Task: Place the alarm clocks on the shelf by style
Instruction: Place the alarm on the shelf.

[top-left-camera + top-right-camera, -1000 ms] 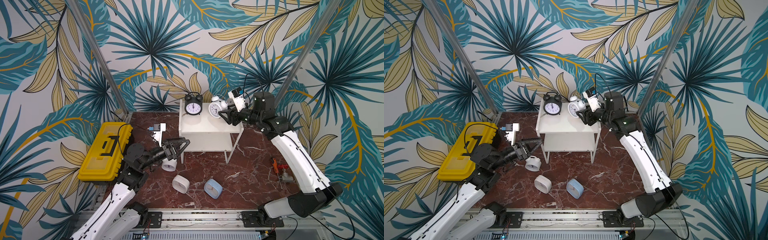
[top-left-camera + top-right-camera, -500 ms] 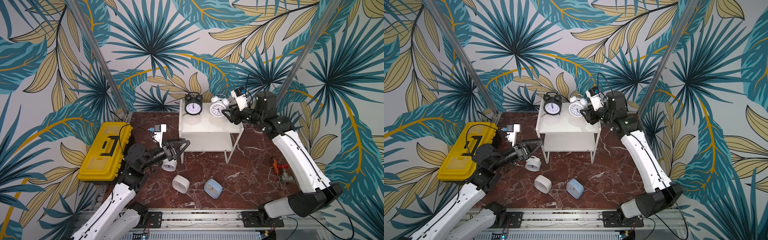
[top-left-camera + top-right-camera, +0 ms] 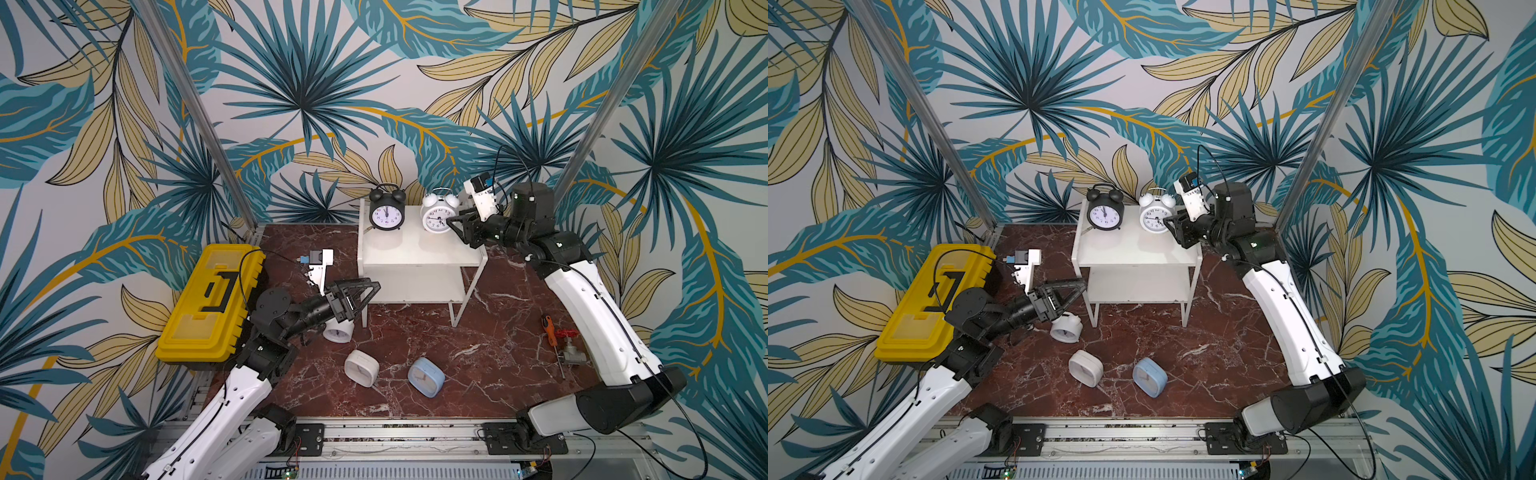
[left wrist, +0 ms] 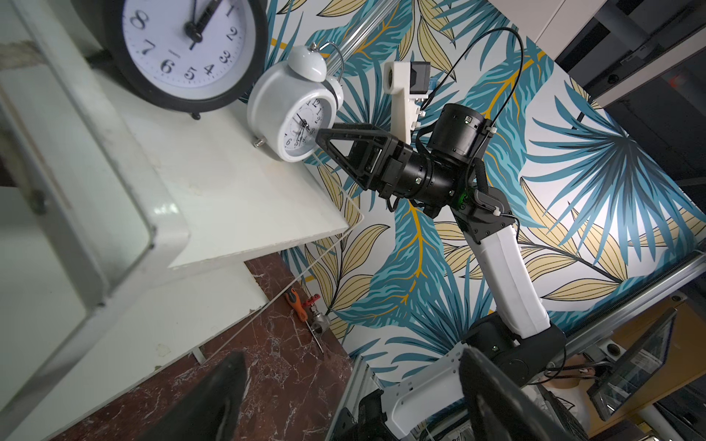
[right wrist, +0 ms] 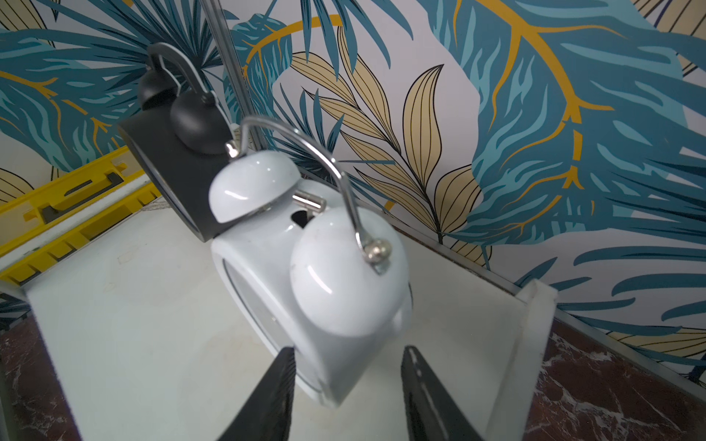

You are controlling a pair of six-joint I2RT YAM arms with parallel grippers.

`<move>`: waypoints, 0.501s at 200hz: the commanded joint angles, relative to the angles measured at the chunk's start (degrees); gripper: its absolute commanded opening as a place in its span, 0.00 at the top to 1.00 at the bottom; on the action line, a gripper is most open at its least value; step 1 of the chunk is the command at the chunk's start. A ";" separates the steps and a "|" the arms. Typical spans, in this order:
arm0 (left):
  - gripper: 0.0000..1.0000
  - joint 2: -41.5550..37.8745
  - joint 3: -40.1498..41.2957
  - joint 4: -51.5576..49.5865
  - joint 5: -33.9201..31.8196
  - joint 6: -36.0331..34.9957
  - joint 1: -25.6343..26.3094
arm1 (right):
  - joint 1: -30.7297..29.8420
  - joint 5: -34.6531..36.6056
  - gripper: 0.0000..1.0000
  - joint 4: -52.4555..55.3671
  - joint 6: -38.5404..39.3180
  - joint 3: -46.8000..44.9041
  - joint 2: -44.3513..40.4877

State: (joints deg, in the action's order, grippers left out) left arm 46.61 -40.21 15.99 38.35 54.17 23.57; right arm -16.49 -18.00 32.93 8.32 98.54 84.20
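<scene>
The black twin-bell clock point(image 3: 386, 212) and a white twin-bell clock point(image 3: 436, 217) are stood upright on the top board of the shelf point(image 3: 415, 251), the latter flanked by the partly closed right claw point(image 3: 456, 227). The left claw point(image 3: 369, 296) is spread wide above a second white twin-bell clock point(image 3: 338, 333) on the tabletop point(image 3: 498, 332), near the white square clock point(image 3: 361, 368) and the blue square clock point(image 3: 426, 377).

Both top views high, facing down over whole scene; wrist views close, sharing shelf point(image 4: 229, 183)
</scene>
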 commanded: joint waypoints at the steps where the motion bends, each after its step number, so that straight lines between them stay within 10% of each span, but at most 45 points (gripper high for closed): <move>1: 0.10 -0.39 0.04 -0.34 0.14 -1.44 -0.30 | 0.23 0.51 0.54 0.91 -0.58 -0.44 -0.88; 50: 0.09 -2.22 -1.54 -9.89 -7.31 -5.15 -0.28 | 0.23 -0.17 0.39 0.92 -2.22 -0.27 -2.87; 100: 0.00 -7.83 -8.45 -42.32 -39.51 -10.13 -1.75 | 0.18 -1.93 0.35 3.63 -5.31 0.86 -8.47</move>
State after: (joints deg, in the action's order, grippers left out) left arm 41.15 -43.66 -7.44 17.50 47.46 23.31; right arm -16.49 -18.15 34.00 5.45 98.56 79.53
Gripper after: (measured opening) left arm 0.997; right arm 0.648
